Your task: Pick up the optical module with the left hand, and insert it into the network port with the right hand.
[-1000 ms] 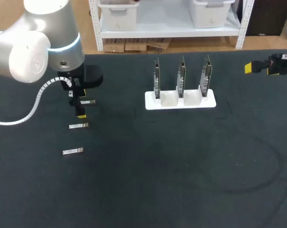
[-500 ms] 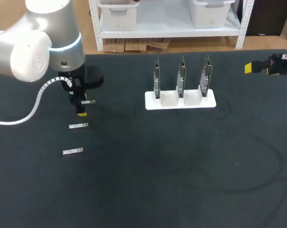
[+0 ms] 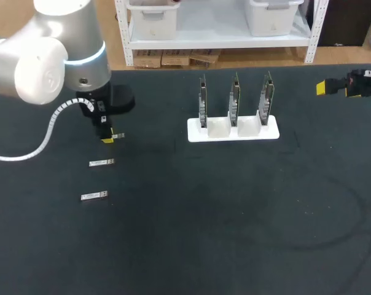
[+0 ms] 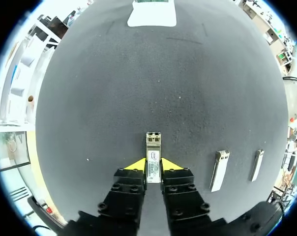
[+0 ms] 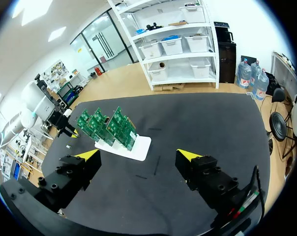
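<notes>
Drawn together over the last second, the left gripper's (image 4: 153,165) yellow-tipped fingers (image 4: 136,164) now press on the optical module (image 4: 153,146) from both sides; it is clamped lengthwise between them, its metal end poking out ahead of the tips. In the head view it sits at the tips, above the black table (image 3: 234,215). Two more modules (image 4: 220,170) (image 4: 257,164) lie flat beside the gripper. Well apart stands the white holder (image 3: 233,131) with three upright green circuit boards (image 3: 234,95). The right gripper (image 5: 138,155) hangs near the table's far right edge, fingers spread wide, holding nothing.
</notes>
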`<state>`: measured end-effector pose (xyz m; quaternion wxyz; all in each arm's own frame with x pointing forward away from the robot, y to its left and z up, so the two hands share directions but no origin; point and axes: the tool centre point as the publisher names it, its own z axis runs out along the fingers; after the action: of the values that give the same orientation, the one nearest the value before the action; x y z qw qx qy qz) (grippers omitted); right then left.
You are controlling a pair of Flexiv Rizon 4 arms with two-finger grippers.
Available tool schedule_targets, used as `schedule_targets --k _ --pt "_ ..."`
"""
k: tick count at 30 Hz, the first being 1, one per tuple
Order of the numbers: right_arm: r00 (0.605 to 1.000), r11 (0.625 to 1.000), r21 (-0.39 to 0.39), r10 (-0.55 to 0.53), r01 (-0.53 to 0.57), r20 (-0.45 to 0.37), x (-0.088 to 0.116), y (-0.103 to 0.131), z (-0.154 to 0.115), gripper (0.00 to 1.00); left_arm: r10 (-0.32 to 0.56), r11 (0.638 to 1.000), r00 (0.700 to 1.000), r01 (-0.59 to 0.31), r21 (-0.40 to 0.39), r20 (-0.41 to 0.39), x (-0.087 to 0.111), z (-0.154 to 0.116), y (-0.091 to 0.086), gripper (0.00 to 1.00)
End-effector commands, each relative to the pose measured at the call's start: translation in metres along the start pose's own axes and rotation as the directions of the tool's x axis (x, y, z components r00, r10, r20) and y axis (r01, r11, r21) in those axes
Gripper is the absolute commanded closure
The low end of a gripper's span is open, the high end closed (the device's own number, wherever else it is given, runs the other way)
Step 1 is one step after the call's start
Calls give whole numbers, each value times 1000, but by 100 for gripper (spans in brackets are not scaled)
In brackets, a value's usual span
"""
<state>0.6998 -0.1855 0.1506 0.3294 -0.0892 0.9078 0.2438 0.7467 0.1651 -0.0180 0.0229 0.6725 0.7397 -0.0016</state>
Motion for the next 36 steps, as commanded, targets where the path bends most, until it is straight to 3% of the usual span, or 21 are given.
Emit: schedule_targets --k 1,6,10,14,18,23,29,33,36 --pt "1000 1000 4 1 -1 1 0 1 0 0 -16 1000 999 16 -7 33 1 -5 -1 100" --pt "1000 1000 4 1 -1 1 0 1 0 0 -63 996 983 72 -49 173 -4 -36 2 100" --pt "1000 1000 4 1 -1 1 0 1 0 0 -95 989 936 128 -77 338 -9 -73 6 100" --pt "1000 1000 4 1 -1 1 0 1 0 0 -113 979 862 181 -92 494 -14 -109 10 100" --pt "1000 1000 4 1 -1 1 0 1 0 0 -136 970 770 232 -75 624 -16 -139 11 100" --pt "1000 1000 4 1 -1 1 0 1 0 0 -129 969 693 241 -58 710 -25 -163 7 100" --pt "1000 1000 4 1 -1 1 0 1 0 0 -148 975 540 222 30 829 -35 -179 7 100" --pt "1000 1000 4 1 -1 1 0 1 0 0 -144 981 475 187 60 868 -47 -189 7 100" --pt "1000 1000 4 1 -1 1 0 1 0 0 -129 984 501 175 46 856 -56 -191 5 100"
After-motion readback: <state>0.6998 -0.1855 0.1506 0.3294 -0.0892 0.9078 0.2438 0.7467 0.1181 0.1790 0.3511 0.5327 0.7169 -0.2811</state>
